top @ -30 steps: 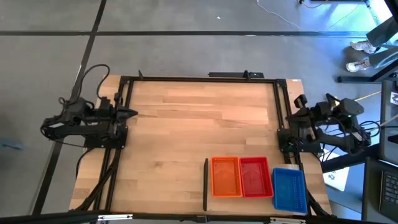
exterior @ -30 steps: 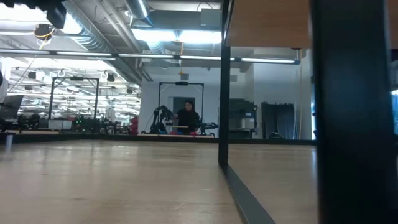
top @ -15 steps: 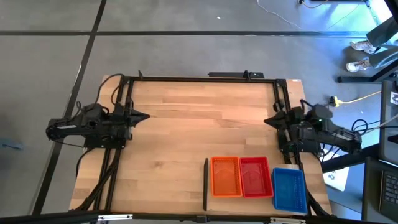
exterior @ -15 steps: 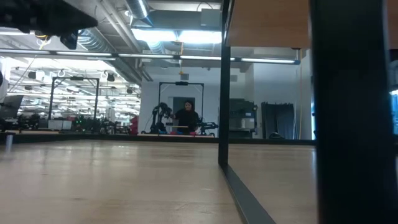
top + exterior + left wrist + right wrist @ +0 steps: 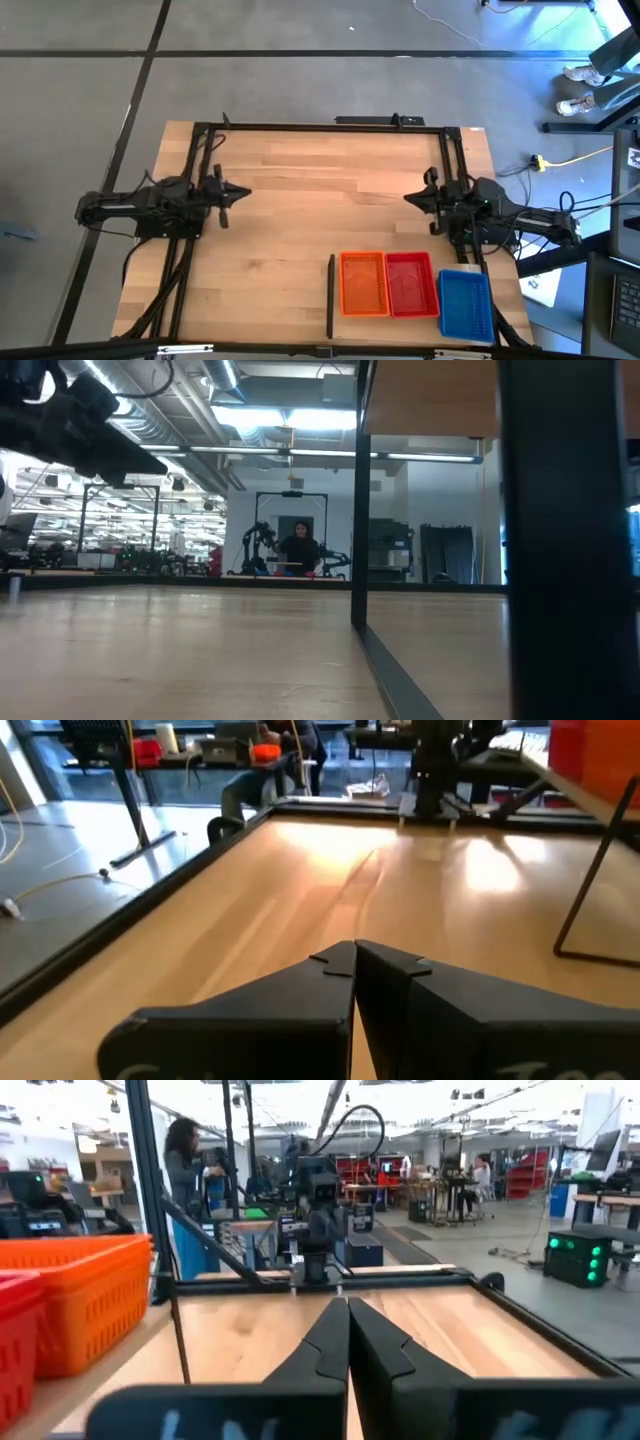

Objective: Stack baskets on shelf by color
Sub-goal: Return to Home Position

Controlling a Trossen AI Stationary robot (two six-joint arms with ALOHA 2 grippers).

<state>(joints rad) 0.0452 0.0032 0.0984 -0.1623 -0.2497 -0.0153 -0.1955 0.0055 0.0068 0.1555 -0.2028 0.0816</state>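
Note:
The table top is a light wood plank board with black frame rails. Orange baskets (image 5: 363,284), red baskets (image 5: 408,284) and blue baskets (image 5: 465,304) stand side by side on the shelf over its near right part, right of the short black divider strip (image 5: 330,295). How many are in each pile, I cannot tell. My left gripper (image 5: 238,192) is shut over the board's left part, pointing right. My right gripper (image 5: 410,199) is shut over the right part, pointing left, beyond the baskets. The right wrist view shows the orange baskets (image 5: 80,1300) and red baskets (image 5: 15,1345) to one side.
Black rails run along the board's left edge (image 5: 190,230), right edge (image 5: 452,180) and far edge (image 5: 320,126). A black upright post (image 5: 360,490) and a wide dark upright (image 5: 565,540) fill the low view's right. People show in the room beyond the table (image 5: 300,545).
Both arms have swung in from the table's side edges toward its middle: the left gripper toward the right, the right gripper toward the left. In the low view the left arm has come lower at the upper left. The baskets have stayed in place.

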